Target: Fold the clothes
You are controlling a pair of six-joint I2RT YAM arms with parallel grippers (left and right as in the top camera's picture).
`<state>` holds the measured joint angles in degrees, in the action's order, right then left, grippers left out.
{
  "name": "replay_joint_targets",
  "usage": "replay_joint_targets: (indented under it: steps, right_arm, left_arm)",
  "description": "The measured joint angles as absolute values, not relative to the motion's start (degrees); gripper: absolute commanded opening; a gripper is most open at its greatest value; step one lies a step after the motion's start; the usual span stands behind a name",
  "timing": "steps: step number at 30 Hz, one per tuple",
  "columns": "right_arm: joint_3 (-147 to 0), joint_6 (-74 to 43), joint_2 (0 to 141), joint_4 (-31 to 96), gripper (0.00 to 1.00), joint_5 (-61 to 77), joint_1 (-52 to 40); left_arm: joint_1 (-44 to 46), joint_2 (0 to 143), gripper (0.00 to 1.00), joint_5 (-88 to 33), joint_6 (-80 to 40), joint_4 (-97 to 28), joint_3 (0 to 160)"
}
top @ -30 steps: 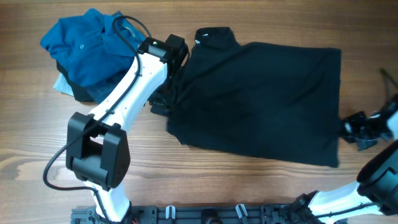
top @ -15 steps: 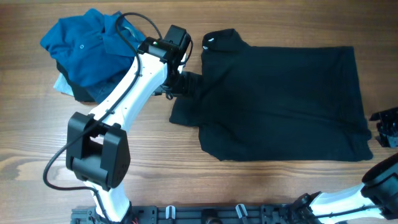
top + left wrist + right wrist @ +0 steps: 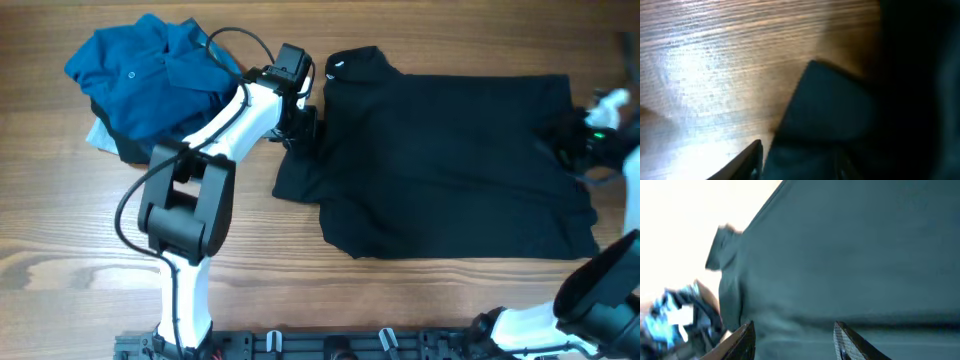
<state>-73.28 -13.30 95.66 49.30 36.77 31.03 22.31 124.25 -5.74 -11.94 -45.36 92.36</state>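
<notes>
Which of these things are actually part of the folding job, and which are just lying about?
Part of the job: black shirt, spread flat; heap of blue clothes, not yet folded; left gripper; right gripper.
Just there: wooden table; black rail along its near edge.

- The left arm (image 3: 215, 135) bends sharply at the elbow, its forearm reaching up and right.
- The left gripper (image 3: 300, 122) points down; its jaws are unclear.
- The right gripper (image 3: 794, 342) hovers with its fingers apart.
</notes>
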Motion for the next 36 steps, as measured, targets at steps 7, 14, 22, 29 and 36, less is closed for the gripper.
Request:
replay_joint_targets:
  steps: [7, 14, 22, 29, 36]
  right_arm:
    - [-73.0, -13.6, 96.2, 48.4, 0.37, 27.3, 14.8]
    - [-72.3, -17.3, 105.0, 48.3, 0.15, 19.4, 7.3]
    - [-72.1, -17.8, 113.2, 48.0, 0.2, 17.7, 6.1]
    - [-72.1, -17.8, 113.7, 47.5, 0.2, 17.7, 6.1]
    - [-72.1, -17.8, 113.7, 47.3, 0.2, 17.5, 6.1]
  left_arm:
    - [22.0, 124.7, 0.04, -5.2, -9.9, -42.7, 92.4]
    - [19.7, 124.7, 0.38, -5.3, -9.1, -43.6, 92.4]
    - [16.4, 124.7, 0.48, -16.3, -5.6, -42.4, 92.4]
    - [16.5, 126.7, 0.04, -21.6, -2.8, -42.8, 92.4]
    - [16.0, 126.8, 0.04, -19.9, -2.5, -44.9, 92.4]
